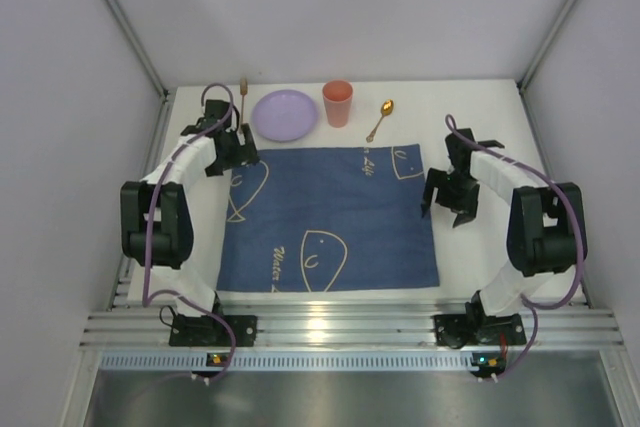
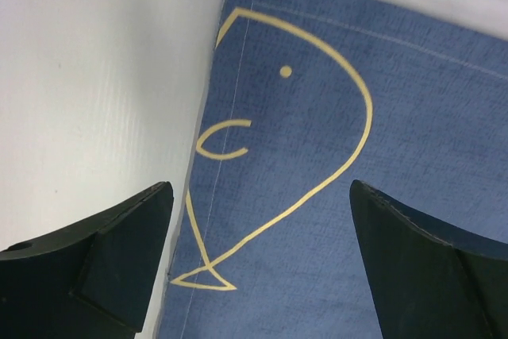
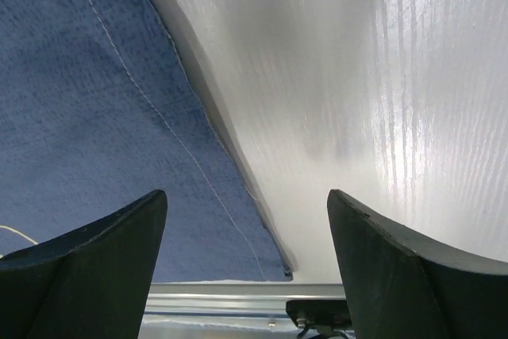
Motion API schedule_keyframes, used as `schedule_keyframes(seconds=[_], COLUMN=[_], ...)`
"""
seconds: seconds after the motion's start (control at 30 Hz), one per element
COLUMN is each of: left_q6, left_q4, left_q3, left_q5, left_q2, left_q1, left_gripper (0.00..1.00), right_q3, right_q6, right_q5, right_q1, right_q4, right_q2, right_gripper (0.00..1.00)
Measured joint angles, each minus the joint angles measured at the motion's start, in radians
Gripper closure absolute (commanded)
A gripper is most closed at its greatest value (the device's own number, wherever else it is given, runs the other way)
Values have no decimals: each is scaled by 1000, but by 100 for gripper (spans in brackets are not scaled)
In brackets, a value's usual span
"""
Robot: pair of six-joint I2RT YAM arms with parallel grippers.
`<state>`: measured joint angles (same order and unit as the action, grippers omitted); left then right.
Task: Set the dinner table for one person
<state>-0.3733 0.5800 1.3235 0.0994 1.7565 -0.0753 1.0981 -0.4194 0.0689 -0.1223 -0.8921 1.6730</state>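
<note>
The white desk [image 1: 480,112] carries everything, walled in grey. Nearest, the blue placemat [image 1: 330,227] lies flat and central, likely spread to take the setting. The left pincer [image 1: 232,150] and right pincer [image 1: 450,197] hover over its side edges, both wide, holding nothing. Beyond, off the mat, stand the plate [image 1: 284,114], cup [image 1: 338,103] and spoon [image 1: 380,119]. The plate is bare and the cup seemingly empty.

The placemat [image 1: 330,217] is matt woven cloth, the dinner table [image 1: 480,107] smooth and faintly glossy.
</note>
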Motion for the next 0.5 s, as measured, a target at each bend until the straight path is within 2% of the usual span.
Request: schedule_keyframes(seconds=[0.33,0.5], left_q6=[-6,-58], left_q4=[26,-10], left_q3=[-48,-14], left_q5=[-15,-43], left_q2=[-129,-143], left_q1=[0,0], left_gripper=[2,2], right_q3=[-89,-57], right_q6=[-3,-2], right_q5=[100,153], right_q1=[-6,-21], right_q4=[68,100], right_q2=[-143,-195], right_gripper=[16,16])
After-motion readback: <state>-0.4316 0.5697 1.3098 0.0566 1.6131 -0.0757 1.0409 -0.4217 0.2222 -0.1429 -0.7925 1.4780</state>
